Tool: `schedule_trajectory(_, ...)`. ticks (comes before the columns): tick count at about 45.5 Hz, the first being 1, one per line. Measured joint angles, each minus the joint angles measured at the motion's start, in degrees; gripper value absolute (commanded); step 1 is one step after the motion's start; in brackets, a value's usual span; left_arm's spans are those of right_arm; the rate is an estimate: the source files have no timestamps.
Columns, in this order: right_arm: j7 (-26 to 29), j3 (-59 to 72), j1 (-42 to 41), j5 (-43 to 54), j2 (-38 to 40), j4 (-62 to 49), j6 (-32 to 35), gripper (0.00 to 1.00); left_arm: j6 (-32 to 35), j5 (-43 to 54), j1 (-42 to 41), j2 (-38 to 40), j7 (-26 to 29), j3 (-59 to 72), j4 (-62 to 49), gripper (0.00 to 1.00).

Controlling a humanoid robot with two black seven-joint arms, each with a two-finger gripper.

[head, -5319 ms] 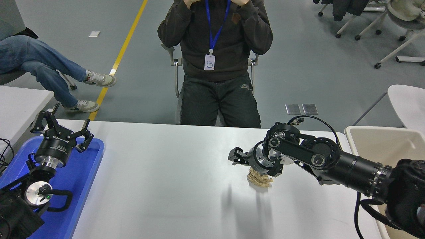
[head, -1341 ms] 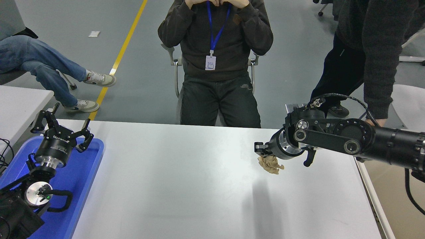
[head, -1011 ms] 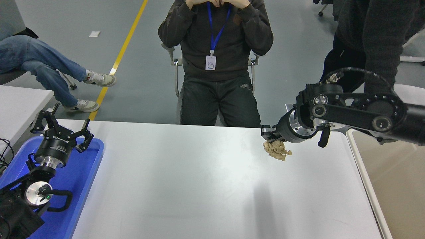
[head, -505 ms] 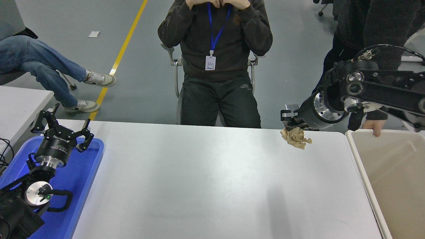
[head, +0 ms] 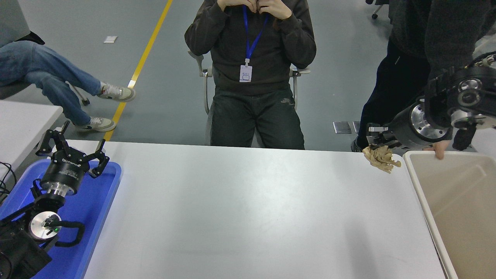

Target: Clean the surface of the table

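The table surface (head: 240, 205) is a wide light grey-white top filling the lower middle of the head view. My right gripper (head: 376, 142) is shut on a crumpled tan paper wad (head: 380, 159) and holds it in the air above the table's far right corner, just left of the beige bin (head: 422, 193). My left gripper (head: 71, 149) is open and parked over the blue tray (head: 97, 209) at the lower left.
A person sits at the far side, centre. A second person stands at the far right with a hand (head: 437, 149) on the bin's far rim. Another table (head: 23, 124) stands at the left.
My right gripper has lifted the tan wad off the table's middle right and carried it up and to the right, towards the bin. A standing person came in and holds the bin's rim.
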State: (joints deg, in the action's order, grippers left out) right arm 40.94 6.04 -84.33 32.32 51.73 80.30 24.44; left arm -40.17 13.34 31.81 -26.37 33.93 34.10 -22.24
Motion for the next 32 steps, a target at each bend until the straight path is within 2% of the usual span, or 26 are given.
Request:
schedule_trajectory(18,-2.03,-3.56,6.68,0.5,10.08,-4.89,-0.07,0.0,0.0,0.01,0.0,0.0,0.0,0.0,0.0,1.0)
schedule_trajectory(32,-4.98,-4.38,11.57,0.42,12.12,-13.05,-0.1,0.0,0.03,0.02,0.0,0.0,0.0,0.0,0.01,1.0)
